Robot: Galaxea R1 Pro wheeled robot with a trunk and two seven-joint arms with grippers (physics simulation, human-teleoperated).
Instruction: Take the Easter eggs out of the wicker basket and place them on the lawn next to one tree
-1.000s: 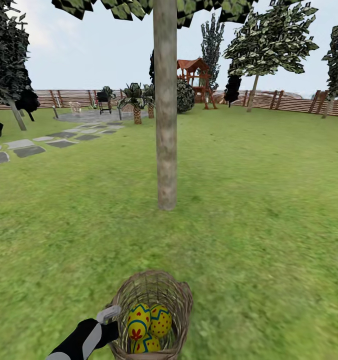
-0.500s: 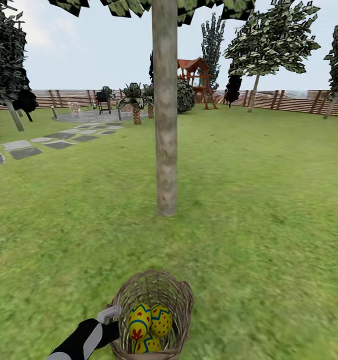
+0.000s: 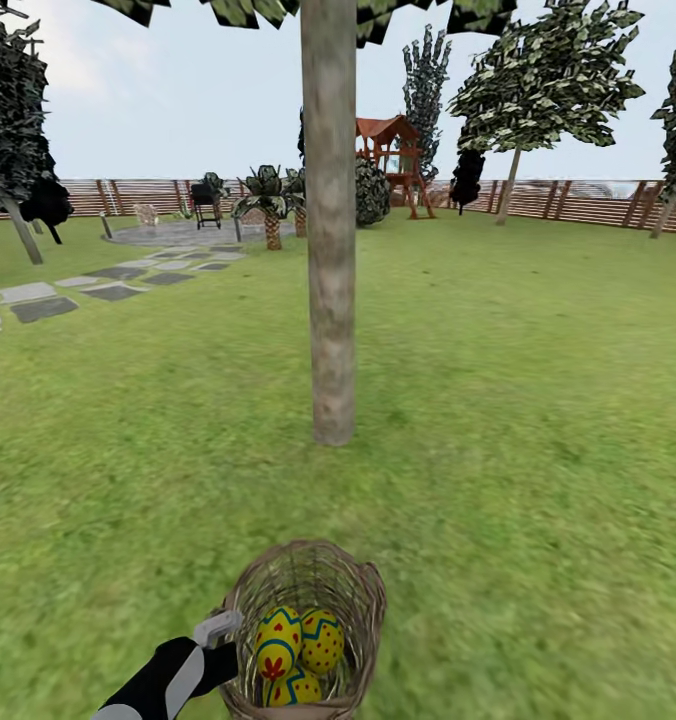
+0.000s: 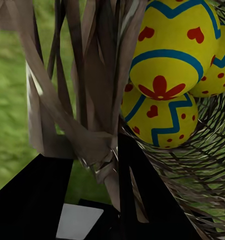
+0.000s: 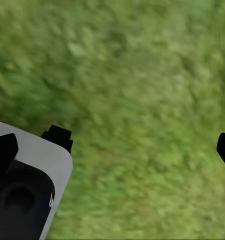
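My left gripper pinches the braided rim of the wicker basket, its fingers clamped on either side of the weave. All three Easter eggs lie inside it, above the lawn, in front of the pale tree. My right gripper is spread wide over grass. I can read no writing anywhere.

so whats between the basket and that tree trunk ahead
Only bare lawn. The head view shows open grass from the wicker basket, eggs inside, up to the foot of the tree, with nothing lying in that stretch.
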